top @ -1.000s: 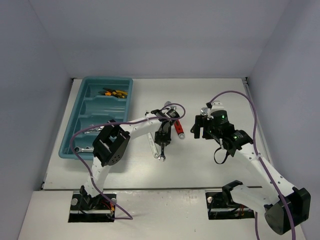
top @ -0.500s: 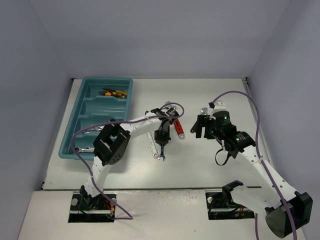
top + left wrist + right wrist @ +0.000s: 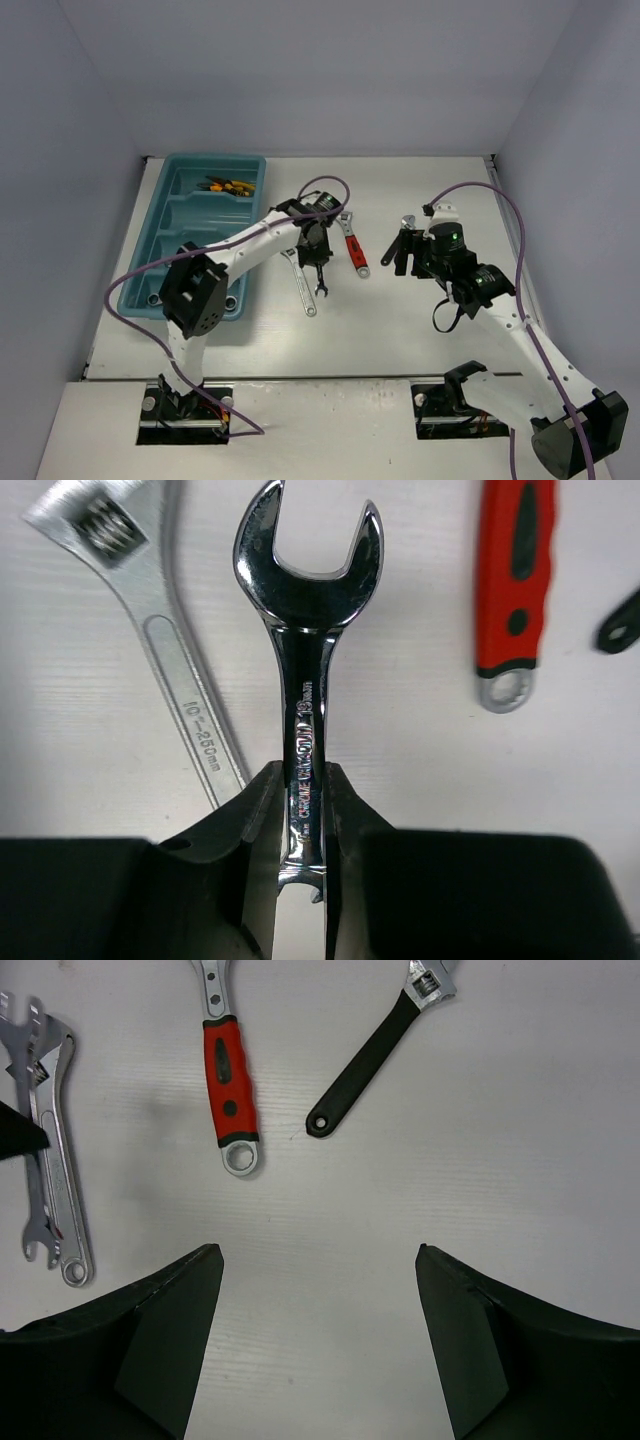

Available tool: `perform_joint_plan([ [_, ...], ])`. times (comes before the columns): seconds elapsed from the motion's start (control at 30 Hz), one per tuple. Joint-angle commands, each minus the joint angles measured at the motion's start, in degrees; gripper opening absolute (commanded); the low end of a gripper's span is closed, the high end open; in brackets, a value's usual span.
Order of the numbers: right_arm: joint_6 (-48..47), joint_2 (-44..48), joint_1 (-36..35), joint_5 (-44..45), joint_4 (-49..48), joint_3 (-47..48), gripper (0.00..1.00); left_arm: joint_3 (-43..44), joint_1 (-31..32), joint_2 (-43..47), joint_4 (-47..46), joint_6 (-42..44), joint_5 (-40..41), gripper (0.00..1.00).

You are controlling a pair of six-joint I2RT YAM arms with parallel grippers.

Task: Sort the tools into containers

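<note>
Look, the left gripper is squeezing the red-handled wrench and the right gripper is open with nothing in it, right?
Not quite. The left gripper is shut on the silver open-end wrench, as the left wrist view shows; the red-handled wrench lies untouched beside it. The right gripper is indeed open and empty.

Count: four wrenches outside one tray
One open-end wrench [image 3: 303,680]; three adjustables: silver adjustable [image 3: 185,690], red-handled adjustable [image 3: 227,1065], black-handled adjustable [image 3: 367,1058]. One teal tray [image 3: 185,218] with four compartments; orange-yellow tools [image 3: 228,185] in the far one, number unclear.
</note>
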State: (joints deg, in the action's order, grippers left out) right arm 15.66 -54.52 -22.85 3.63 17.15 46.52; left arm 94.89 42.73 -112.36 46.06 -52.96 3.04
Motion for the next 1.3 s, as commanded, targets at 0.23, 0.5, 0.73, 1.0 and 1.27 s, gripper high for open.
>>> perform_joint_plan([
  [0.23,1.02,0.38,0.44,0.44,-1.07,3.05,0.75,-7.12,-17.51,22.83,-1.19,-8.40,4.61,0.00],
  [0.5,1.76,0.52,0.44,-0.61,-1.07,2.47,0.75,-17.88,-34.90,29.26,-5.42,-11.43,3.78,0.00],
  [0.73,2.58,1.20,0.35,-0.32,-0.98,1.70,0.75,-20.87,-42.09,25.52,-7.99,-12.77,2.47,0.00],
  [1.0,4.03,0.74,0.44,1.53,-0.72,1.37,0.75,-24.26,-44.56,23.40,-9.21,-15.81,2.40,0.16],
  [1.27,7.23,-1.46,0.93,5.30,-0.72,1.25,0.75,-27.22,-45.89,25.31,-11.54,-17.02,1.40,0.45],
])
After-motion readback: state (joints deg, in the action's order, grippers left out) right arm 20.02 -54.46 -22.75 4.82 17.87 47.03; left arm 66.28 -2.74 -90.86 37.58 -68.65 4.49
